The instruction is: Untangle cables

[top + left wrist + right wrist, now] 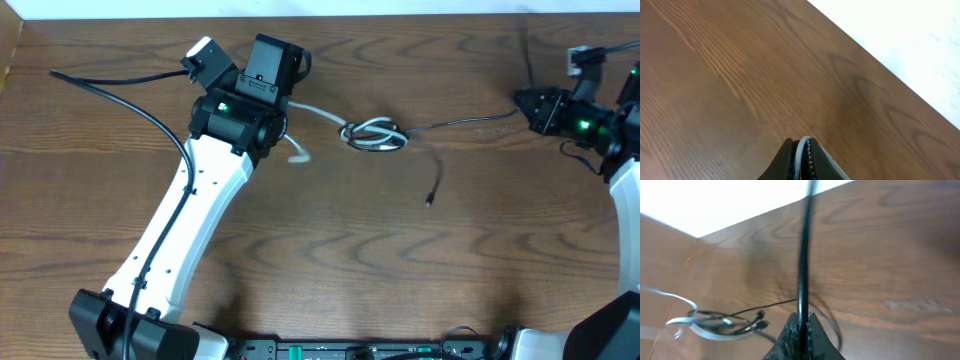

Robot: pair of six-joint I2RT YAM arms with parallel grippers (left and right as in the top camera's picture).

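No readable txt, labels, brands or nos. in any view.

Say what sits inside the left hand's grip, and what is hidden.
The white cable is pinched edge-on inside the left hand in the wrist view. Its length deeper in the grip is covered by the fingers.

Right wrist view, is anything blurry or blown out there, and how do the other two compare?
Right wrist view: the black cable near the lens is smeared, the tangle behind hazy, the area past the table edge blown out white. Left wrist view: soft wood grain, the white cable between the fingers fuzzy, same white glare top right. Overhead view: mostly sharp, bar some blurred cable ends, and evenly lit.
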